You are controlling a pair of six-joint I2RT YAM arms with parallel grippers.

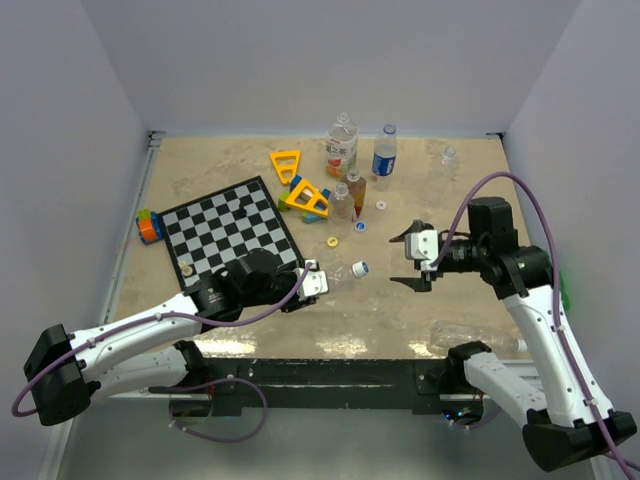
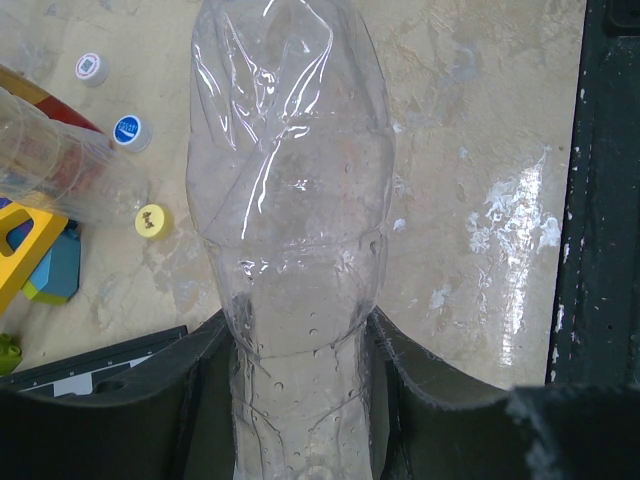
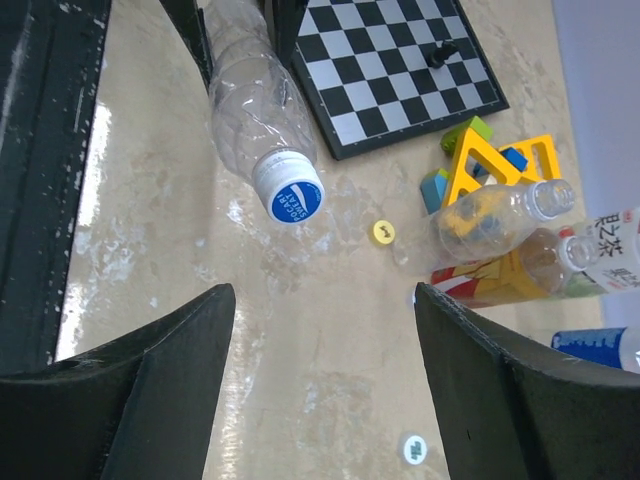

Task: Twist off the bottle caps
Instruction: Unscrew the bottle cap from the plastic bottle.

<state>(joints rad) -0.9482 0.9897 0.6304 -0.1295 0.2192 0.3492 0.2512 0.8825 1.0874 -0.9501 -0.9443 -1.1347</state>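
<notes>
One blue cap [image 3: 288, 190] was still on the clear bottle [image 2: 290, 200] clamped in your left gripper [image 1: 318, 280]. Your right gripper [image 3: 322, 295] faced it, fingers apart, empty; a yellow cap [image 3: 382, 232] lay loose.

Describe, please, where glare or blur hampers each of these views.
Left wrist: highlights streak the crumpled clear bottle, and glare whitens the table on the right. Right wrist: glare along the table's left; the dark near jaws look soft. Top external: glare patches along the table's front edge.
</notes>
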